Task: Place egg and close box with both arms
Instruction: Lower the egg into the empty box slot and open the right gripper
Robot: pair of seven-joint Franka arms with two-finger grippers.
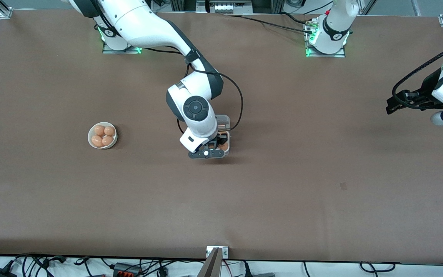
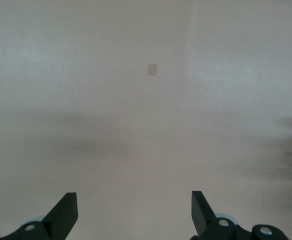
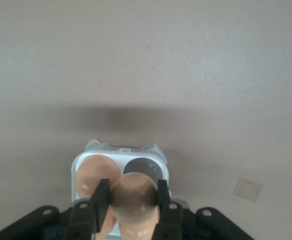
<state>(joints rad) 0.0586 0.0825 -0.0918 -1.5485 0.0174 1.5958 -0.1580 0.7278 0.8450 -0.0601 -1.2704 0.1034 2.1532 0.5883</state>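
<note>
My right gripper hangs low over the box, a small clear-plastic carton with its lid open toward the robots' bases. In the right wrist view this gripper is shut on a tan-brown egg, held just above the whitish tray. An empty grey cell shows past the held egg. Another egg sits in the cell beside it, and a third shows under the held egg. My left gripper waits high over the left arm's end of the table. It is open and empty.
A round white bowl with several brown eggs stands toward the right arm's end of the table, well apart from the box. A small pale patch marks the brown table cover nearer the front camera.
</note>
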